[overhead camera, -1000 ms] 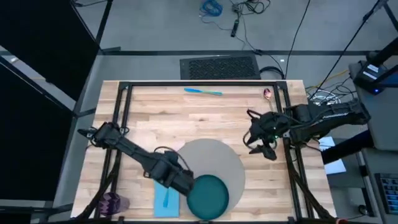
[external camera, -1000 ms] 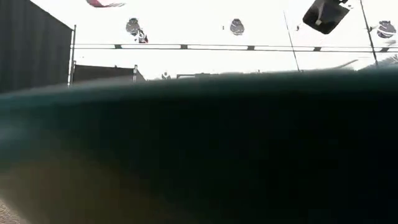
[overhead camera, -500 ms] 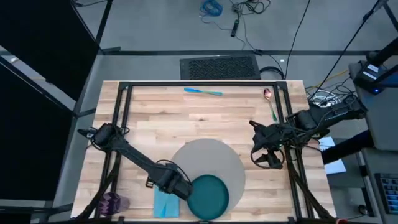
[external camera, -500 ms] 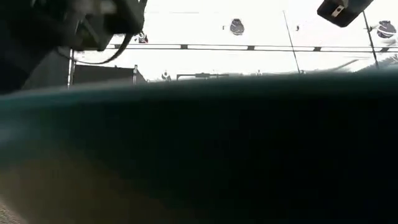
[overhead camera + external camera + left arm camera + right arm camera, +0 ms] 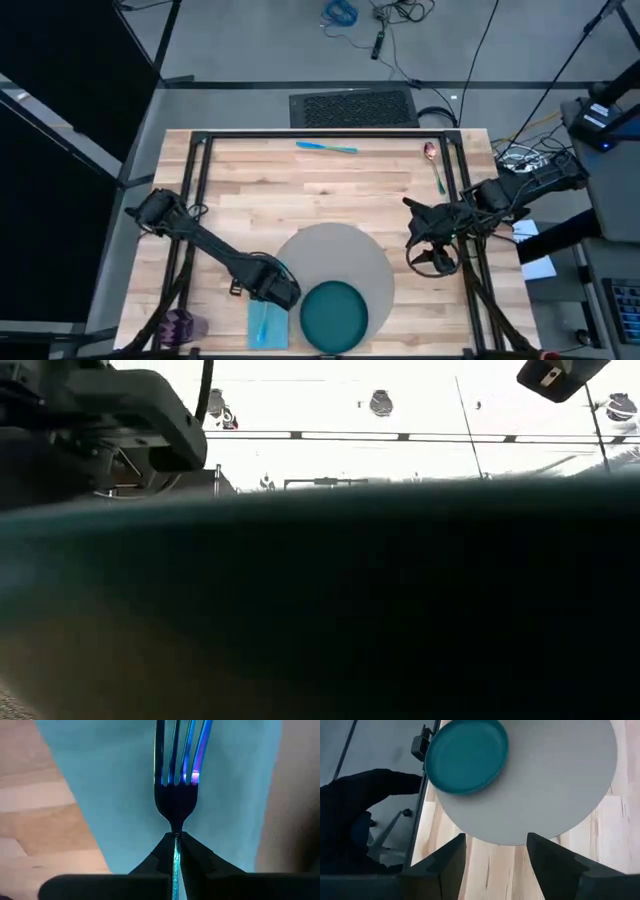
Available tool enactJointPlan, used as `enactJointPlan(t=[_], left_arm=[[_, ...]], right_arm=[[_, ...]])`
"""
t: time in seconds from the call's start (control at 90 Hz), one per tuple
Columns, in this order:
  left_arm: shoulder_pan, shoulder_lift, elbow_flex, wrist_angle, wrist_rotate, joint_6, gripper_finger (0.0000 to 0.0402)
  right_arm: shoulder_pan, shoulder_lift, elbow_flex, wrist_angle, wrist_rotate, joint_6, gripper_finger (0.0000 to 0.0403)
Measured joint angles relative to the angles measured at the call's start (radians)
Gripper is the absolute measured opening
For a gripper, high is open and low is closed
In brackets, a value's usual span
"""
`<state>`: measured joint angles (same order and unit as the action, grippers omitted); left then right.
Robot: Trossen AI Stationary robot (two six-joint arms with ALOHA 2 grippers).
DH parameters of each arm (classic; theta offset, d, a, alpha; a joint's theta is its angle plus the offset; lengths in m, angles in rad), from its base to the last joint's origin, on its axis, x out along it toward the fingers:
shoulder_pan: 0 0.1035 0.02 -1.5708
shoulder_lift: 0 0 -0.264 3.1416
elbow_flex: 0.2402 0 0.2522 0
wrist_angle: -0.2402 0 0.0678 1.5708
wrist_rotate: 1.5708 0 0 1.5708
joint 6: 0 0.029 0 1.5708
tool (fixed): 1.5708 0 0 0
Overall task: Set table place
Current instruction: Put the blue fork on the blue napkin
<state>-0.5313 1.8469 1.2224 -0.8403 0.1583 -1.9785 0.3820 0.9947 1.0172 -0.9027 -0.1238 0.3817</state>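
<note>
A fork (image 5: 176, 780) with shiny bluish tines is in my left gripper (image 5: 175, 846), which is shut on it over the light blue napkin (image 5: 265, 326) near the table's front edge. The dark teal plate (image 5: 335, 316) sits on the near part of the round grey mat (image 5: 340, 262), right of the napkin. My right gripper (image 5: 432, 250) stands open beside the mat's right edge, nothing between its fingers (image 5: 445, 865). A blue-handled knife (image 5: 326, 148) and a spoon (image 5: 433, 162) lie at the far side. A purple cup (image 5: 181, 326) stands at the near left corner. My left gripper pinches the fork's handle (image 5: 175, 862) between its two fingertips, just behind the neck below the tines. The fingers lie along the fork, whose tines point away from the gripper over the napkin. Whether the tines rest on the cloth I cannot tell.
The low view is almost filled by the plate's dark rim (image 5: 320, 600). Black frame rails (image 5: 195, 200) run along both sides of the table (image 5: 300, 190). Bare wood lies between the mat and the far cutlery.
My left gripper has moved from the plate's left rim toward the table's left edge, over the napkin. My right gripper has moved toward the near edge, alongside the mat's right side.
</note>
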Motion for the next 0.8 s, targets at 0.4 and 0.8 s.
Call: enactJointPlan(t=[0.4,0.8], left_arm=[[0.014,0.0,0.0,0.018,-0.01,-0.007,0.0],[0.014,0.0,0.0,0.023,-0.024,-0.006,0.0053]], right_arm=[[0.0,0.0,0.0,-0.005,-0.002,-0.001,0.0194],[0.0,0.0,0.0,-0.009,-0.002,-0.001,0.0194]])
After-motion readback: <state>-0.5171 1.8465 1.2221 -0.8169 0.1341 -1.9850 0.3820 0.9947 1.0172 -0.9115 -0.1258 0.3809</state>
